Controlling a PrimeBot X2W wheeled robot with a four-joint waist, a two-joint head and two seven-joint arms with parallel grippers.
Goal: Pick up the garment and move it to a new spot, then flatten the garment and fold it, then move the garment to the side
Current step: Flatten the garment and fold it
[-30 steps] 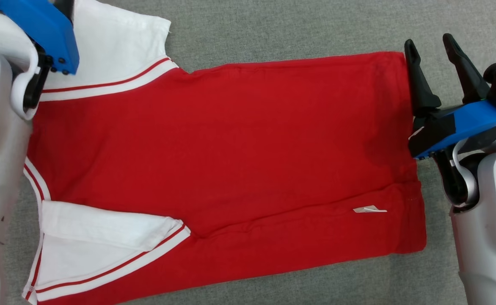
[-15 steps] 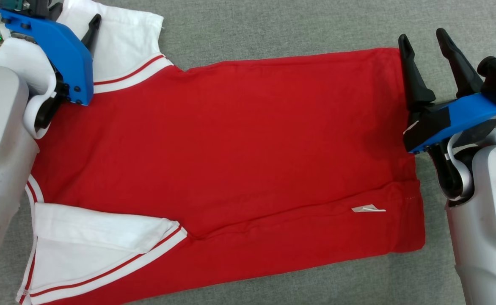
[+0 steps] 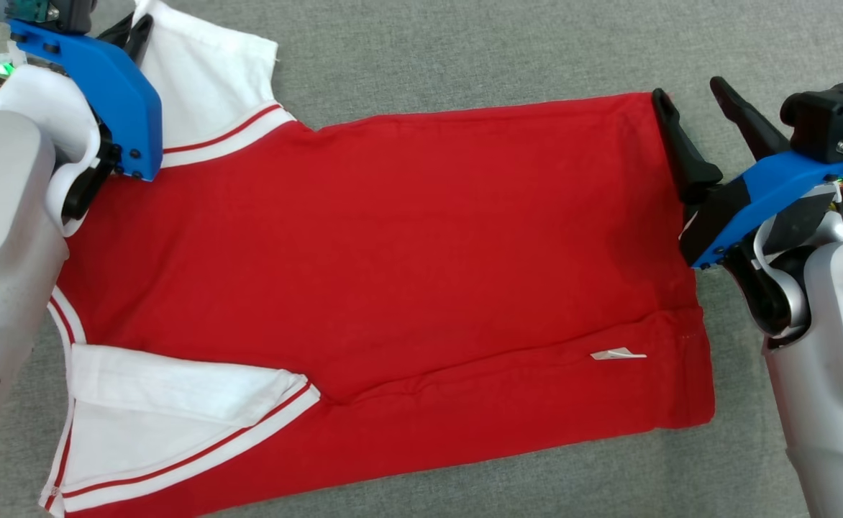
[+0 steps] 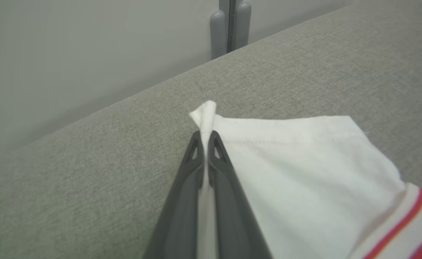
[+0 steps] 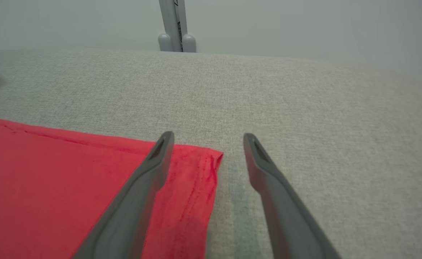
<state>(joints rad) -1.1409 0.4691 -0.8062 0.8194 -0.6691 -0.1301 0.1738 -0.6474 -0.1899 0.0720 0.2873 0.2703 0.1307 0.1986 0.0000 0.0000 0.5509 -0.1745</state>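
Garment: my garment (image 3: 393,252), a red shirt with white sleeves, lies flat on the grey cloth-covered bench (image 3: 465,50), in front of me and between my two arms.
Long axis: it runs side to side across the head view, not away from me.
Which way it points: the shoulder end with the sleeves is toward my left, and the straight hem (image 3: 687,288) is toward my right.
Far sleeve: the far sleeve (image 3: 206,79) is spread out white at the upper left, with a red stripe along its band.
Near sleeve: the near sleeve (image 3: 170,410) is folded in over the red body at the lower left.
Label: a small white label (image 3: 617,354) lies on the red cloth near the hem, on the side closer to me.
Left pincer: my left pincer (image 4: 206,138) is clamped together on the outer edge of the far sleeve. A little tuft of white cloth stands up past the tips.
Right pincer: my right pincer (image 5: 208,138) stands apart at the far corner of the hem, one finger over the red cloth and the other over bare bench. I cannot tell whether either finger touches the cloth.
Far edge: a grey post (image 4: 230,27) rises behind the bench, against a pale wall (image 4: 88,43).
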